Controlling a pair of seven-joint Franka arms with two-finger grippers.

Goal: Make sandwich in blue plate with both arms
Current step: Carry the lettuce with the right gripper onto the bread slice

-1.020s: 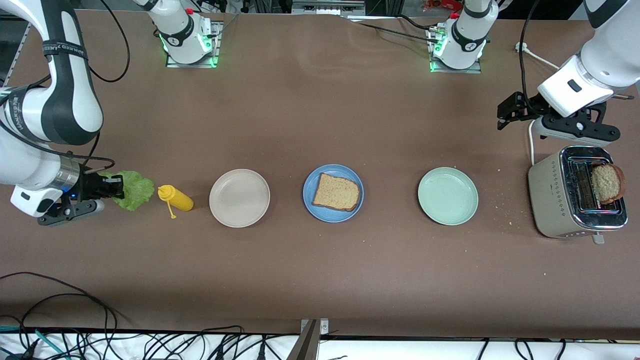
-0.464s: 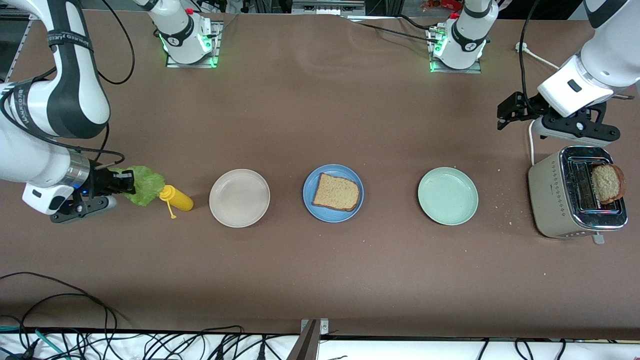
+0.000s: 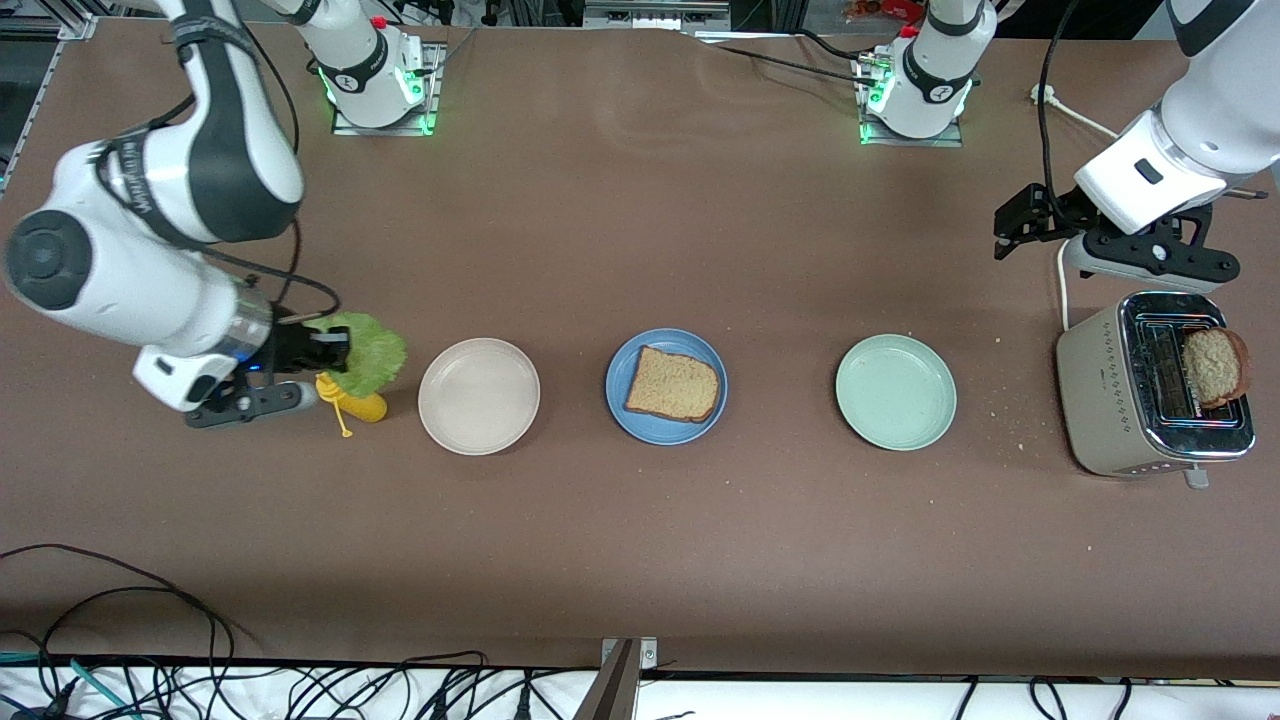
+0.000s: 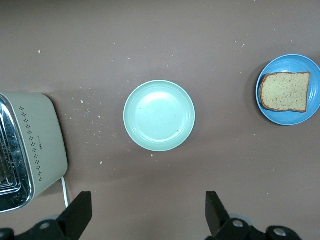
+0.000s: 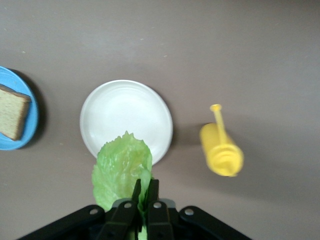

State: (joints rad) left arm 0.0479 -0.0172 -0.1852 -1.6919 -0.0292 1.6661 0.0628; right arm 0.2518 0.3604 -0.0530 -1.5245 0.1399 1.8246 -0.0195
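Observation:
The blue plate [image 3: 666, 387] lies mid-table with one brown bread slice [image 3: 673, 385] on it; both also show in the left wrist view, blue plate [image 4: 312, 75] and slice [image 4: 285, 91]. My right gripper [image 3: 338, 352] is shut on a ruffled green lettuce leaf [image 3: 372, 352], held in the air over the yellow bottle. In the right wrist view the right gripper [image 5: 145, 184] pinches the leaf [image 5: 121, 167] at its stem. A second bread slice [image 3: 1213, 366] sticks up from the toaster [image 3: 1150, 385]. My left gripper [image 3: 1012, 228] waits open above the table near the toaster, its fingertips [image 4: 80, 210] wide apart.
A yellow squeeze bottle [image 3: 353, 399] lies under the lettuce. A beige plate [image 3: 479, 396] sits between the bottle and the blue plate; a pale green plate [image 3: 895, 391] sits between the blue plate and the toaster. Crumbs dot the table near the toaster. Cables run along the front edge.
My right arm has carried the lettuce toward the plates, from beside the yellow bottle to over it. The left arm has not moved.

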